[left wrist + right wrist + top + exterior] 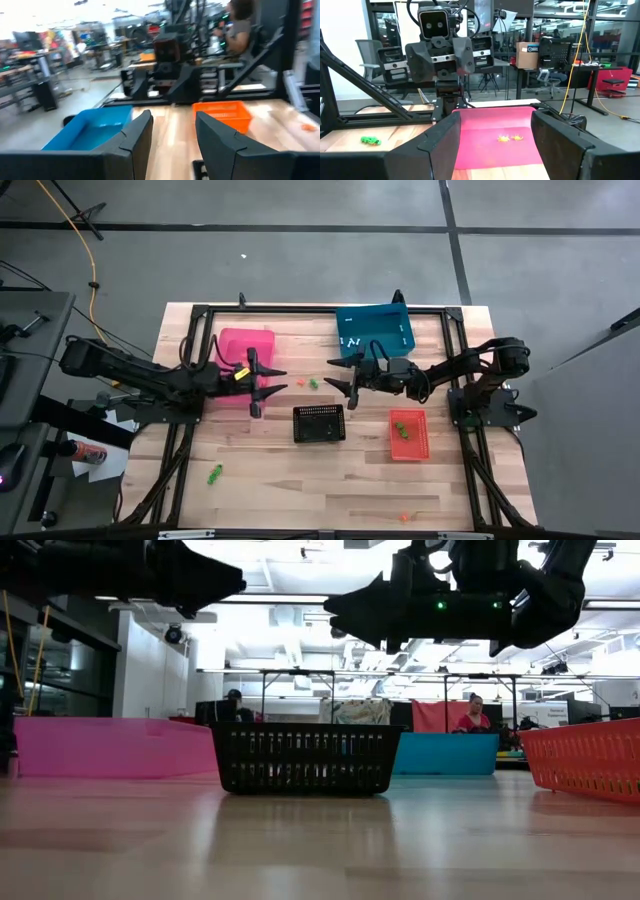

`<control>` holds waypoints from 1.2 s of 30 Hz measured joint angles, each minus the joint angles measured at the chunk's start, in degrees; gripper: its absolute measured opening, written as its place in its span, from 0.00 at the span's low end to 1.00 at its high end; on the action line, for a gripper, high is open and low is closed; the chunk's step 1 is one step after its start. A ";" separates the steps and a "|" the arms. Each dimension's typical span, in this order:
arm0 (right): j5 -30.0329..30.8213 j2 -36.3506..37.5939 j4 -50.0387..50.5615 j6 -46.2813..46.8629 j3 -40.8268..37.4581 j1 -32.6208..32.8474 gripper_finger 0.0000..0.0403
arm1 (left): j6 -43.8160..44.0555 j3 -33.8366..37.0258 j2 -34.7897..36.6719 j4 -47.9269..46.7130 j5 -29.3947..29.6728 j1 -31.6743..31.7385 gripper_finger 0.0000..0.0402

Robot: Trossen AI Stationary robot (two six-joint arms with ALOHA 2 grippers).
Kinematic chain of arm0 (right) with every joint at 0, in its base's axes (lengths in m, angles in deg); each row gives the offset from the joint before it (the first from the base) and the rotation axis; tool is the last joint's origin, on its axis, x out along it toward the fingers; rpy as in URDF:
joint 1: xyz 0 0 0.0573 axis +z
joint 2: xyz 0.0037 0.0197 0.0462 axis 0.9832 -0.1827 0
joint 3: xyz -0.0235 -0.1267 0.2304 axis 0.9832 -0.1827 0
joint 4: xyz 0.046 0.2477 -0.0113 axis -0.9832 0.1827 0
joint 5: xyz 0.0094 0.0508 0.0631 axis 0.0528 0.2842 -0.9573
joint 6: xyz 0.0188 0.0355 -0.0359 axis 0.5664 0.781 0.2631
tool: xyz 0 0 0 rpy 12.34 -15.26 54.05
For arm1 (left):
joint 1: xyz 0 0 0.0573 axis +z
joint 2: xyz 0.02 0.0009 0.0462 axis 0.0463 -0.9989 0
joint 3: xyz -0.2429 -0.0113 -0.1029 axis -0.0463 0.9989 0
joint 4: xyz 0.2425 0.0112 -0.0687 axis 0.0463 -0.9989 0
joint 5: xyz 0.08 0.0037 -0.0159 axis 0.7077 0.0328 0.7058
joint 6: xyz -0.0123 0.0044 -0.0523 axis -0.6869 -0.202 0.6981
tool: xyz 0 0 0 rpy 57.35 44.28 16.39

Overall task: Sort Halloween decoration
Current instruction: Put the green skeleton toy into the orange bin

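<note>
- I am holding the left gripper point(270, 380) raised off the table beside the pink bin point(247, 355); its fingers point(134, 142) are standing spread, pinching nothing.
- I am keeping the right gripper point(338, 374) facing it, just below the blue bin point(374, 330), fingers point(437, 145) spread wide and empty too.
- Trinkets between the two grippers point(308, 383): a few orange and green pieces are lying loose on the wood, nearest to either reach.
- Further loose trinkets: a green one point(214, 474) well below the left gripper, an orange one point(404, 517) far below the right.
- Already binned: green pieces point(402, 429) in the red bin point(409, 447); orange pieces point(510, 137) in the pink bin.
- Step in hand, as I judge it: between picks. Next I would be lowering the left gripper by the front of the pink bin.
- Hard to make out: trinket shapes, the black basket's point(319, 423) contents, and the white specks in the blue bin.
</note>
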 joint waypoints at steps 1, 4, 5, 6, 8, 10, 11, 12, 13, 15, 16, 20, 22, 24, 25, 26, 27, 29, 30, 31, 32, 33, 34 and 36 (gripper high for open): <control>0.00 0.00 0.01 0.00 0.02 0.00 0.59 | 0.02 0.00 0.00 0.44 -1.60 0.33 0.35; 0.00 0.00 0.02 0.00 0.02 0.00 0.59 | 1.29 0.00 -0.02 0.48 -5.45 1.57 0.35; 0.00 0.00 0.02 0.00 0.02 0.00 0.59 | 1.69 0.00 -0.01 0.50 -5.83 1.94 0.35; -0.01 0.00 0.02 0.00 0.04 0.00 0.59 | 2.20 0.05 -0.02 0.57 -6.05 2.26 0.35; 0.00 0.00 -0.04 0.00 0.04 0.00 0.59 | 3.06 1.09 -0.22 2.00 -6.14 2.76 0.35; -0.01 0.00 -0.07 0.00 0.04 0.00 0.59 | 4.14 3.00 -0.26 4.21 -6.14 2.96 0.35; 0.00 0.00 -0.07 0.00 0.06 0.00 0.59 | 4.64 3.88 -0.26 5.52 -6.14 3.09 0.35; 0.00 0.00 -0.07 0.00 0.07 0.00 0.59 | 5.43 5.07 -0.25 7.55 -6.14 3.14 0.35; 0.00 0.00 -0.09 0.00 0.07 0.00 0.59 | 6.37 6.31 -0.22 9.57 -6.16 3.14 0.35; -0.01 0.00 -0.09 0.00 0.07 0.00 0.59 | 8.84 8.20 -0.22 12.56 -6.17 2.93 0.35; 0.00 0.00 -0.09 0.00 0.07 0.00 0.59 | 10.14 8.85 -0.16 13.36 -6.14 2.67 0.35; -0.01 0.00 -0.07 -0.55 0.07 0.00 0.59 | 14.80 9.53 0.07 13.37 -6.19 1.02 0.35; -0.02 0.00 -0.04 -1.63 0.07 0.00 0.59 | 15.34 9.40 0.07 13.05 -6.12 -0.05 0.35; -0.02 0.00 0.00 -1.95 0.07 0.00 0.59 | 16.01 8.18 0.07 9.98 -5.12 -1.20 0.35; -0.02 0.00 0.00 -1.96 0.07 0.00 0.59 | 16.88 7.08 0.07 6.89 -4.44 -1.87 0.35; -0.02 0.00 0.00 -1.99 0.07 0.00 0.59 | 18.13 5.48 0.09 2.34 -3.86 -2.65 0.35; -0.02 0.00 -0.02 -1.99 0.07 0.00 0.59 | 19.46 3.24 0.09 -3.68 -3.78 -3.66 0.35; -0.02 0.00 -0.13 -2.02 0.07 0.00 0.59 | 23.16 -3.01 -0.08 -21.53 -3.83 -6.46 0.35; -0.02 0.00 -0.13 -2.19 0.07 -0.01 0.59 | 25.84 -6.92 -0.60 -32.10 -3.57 -8.18 0.35; -0.02 0.00 -0.13 -2.47 0.07 -0.02 0.59 | 29.03 -10.92 -1.46 -42.40 -2.93 -10.02 0.35; -0.02 0.00 -0.14 -2.76 0.07 -0.02 0.59 | 32.55 -14.65 -2.53 -51.57 -2.04 -12.29 0.35; -0.01 0.02 -0.13 -3.11 0.07 -0.02 0.59 | 36.56 -18.06 -3.87 -59.32 -1.06 -14.76 0.35; -0.01 0.02 -0.14 -3.38 0.07 -0.02 0.59 | 41.21 -20.81 -5.19 -65.33 0.02 -17.43 0.35; -0.02 0.02 -0.36 -3.45 0.07 -0.02 0.59 | 50.95 -24.62 -8.10 -71.59 1.30 -23.07 0.35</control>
